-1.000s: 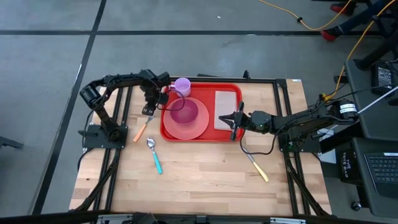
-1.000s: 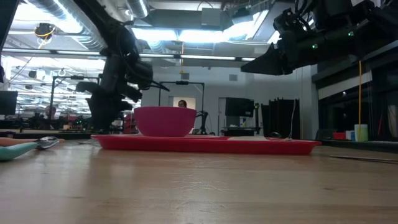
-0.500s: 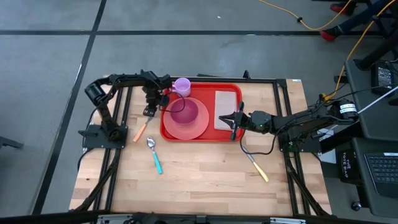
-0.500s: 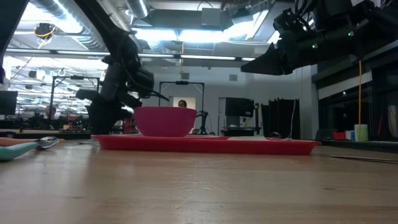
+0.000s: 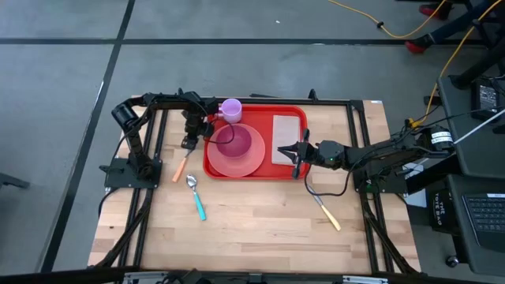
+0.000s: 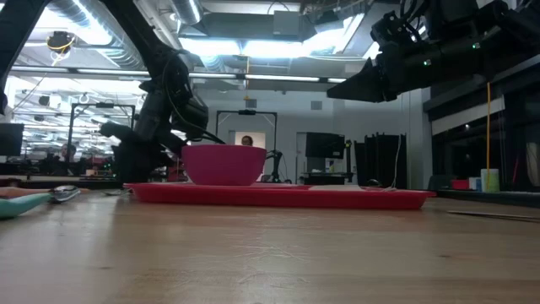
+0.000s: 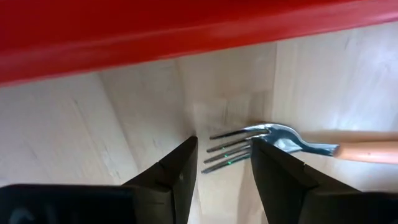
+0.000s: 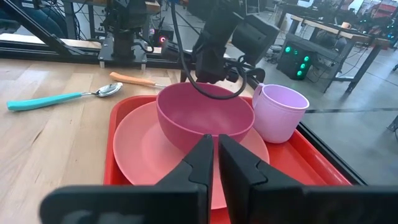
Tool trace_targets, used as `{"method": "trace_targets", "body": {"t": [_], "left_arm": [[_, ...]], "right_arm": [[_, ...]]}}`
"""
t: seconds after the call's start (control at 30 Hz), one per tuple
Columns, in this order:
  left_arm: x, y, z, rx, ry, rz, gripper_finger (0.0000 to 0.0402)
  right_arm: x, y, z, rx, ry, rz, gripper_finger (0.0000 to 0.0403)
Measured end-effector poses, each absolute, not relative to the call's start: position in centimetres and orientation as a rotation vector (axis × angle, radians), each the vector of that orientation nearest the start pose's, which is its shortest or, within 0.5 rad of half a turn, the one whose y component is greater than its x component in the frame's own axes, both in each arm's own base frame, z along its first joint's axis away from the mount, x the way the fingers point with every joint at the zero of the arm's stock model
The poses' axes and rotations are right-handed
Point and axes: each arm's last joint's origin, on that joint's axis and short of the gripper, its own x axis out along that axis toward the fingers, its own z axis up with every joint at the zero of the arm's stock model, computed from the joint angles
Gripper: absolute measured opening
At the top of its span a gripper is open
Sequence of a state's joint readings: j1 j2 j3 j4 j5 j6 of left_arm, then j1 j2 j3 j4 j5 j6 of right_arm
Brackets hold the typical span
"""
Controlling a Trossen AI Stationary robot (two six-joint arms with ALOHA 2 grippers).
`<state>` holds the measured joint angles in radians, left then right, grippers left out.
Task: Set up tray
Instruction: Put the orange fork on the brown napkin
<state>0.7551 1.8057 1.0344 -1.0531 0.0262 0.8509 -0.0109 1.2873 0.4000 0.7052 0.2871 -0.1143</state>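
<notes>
The red tray (image 5: 293, 169) holds a pink plate (image 5: 237, 162) with a pink bowl (image 5: 234, 143), a purple cup (image 5: 231, 110) and a tan napkin (image 5: 287, 138). A fork (image 7: 267, 138) with an orange handle (image 5: 179, 168) lies flat on the wood just left of the tray. My left gripper (image 7: 221, 168) points down over it, open, one finger on either side of the tines. My right gripper (image 5: 298, 155) hangs shut over the tray's right side with nothing in it.
A spoon with a teal handle (image 5: 196, 199) lies on the table near the tray's left front corner. A yellow-handled utensil (image 5: 326, 212) lies to the tray's front right. The tray's rim (image 7: 186, 31) runs close past my left gripper. Bare wood stretches toward the near edge.
My left gripper has gone down toward the fork beside the tray, staying open. The fork, the tray and my right gripper have kept still.
</notes>
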Motion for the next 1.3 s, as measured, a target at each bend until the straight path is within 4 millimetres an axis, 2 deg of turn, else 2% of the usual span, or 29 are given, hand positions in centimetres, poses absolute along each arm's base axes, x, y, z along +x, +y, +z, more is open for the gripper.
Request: {"method": "trace_targets", "body": {"t": [0.7, 1.13, 1.3], "left_arm": [[19.91, 18.63, 13.94, -0.065, 1.726, -0.290, 0.0140], [20.06, 18.50, 13.95, -0.102, 1.668, -0.328, 0.0071], [20.11, 18.52, 13.15, -0.125, 1.686, -0.364, 0.0057]], "right_arm": [[24.12, -1.08, 18.76, -0.138, 0.198, -0.286, 0.0030], [24.12, -1.08, 18.76, -0.138, 0.198, -0.287, 0.0030], [24.12, -1.08, 18.76, -0.138, 0.198, -0.287, 0.0030]]}}
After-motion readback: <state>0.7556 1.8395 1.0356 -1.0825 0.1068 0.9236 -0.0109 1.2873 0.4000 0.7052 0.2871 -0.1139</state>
